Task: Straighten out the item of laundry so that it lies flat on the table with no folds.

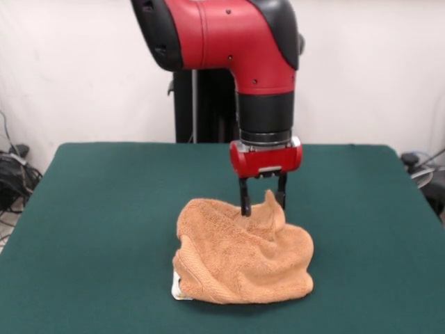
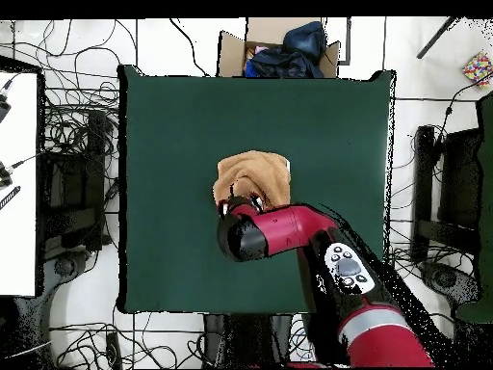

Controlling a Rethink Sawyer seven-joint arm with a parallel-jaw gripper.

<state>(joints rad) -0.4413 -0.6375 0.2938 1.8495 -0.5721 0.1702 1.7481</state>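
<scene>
Jaws stand fully open, with a raised peak of cloth between two black fingers at the towel's far edge. That gripper hangs straight down from a red cuff on the arm, its tips level with the top of the bunched fabric. In the front view the ridge stands up between the fingers while the other cloth slumps away toward the camera.

Below, the orange-tan towel lies crumpled in a heap with soft folds across its top and a thick rolled hem along its near side. A small white tag pokes out under its near left corner. The heap sits near the middle of the green table, well apart from every edge; the overhead view shows the arm covering part of the towel.
</scene>
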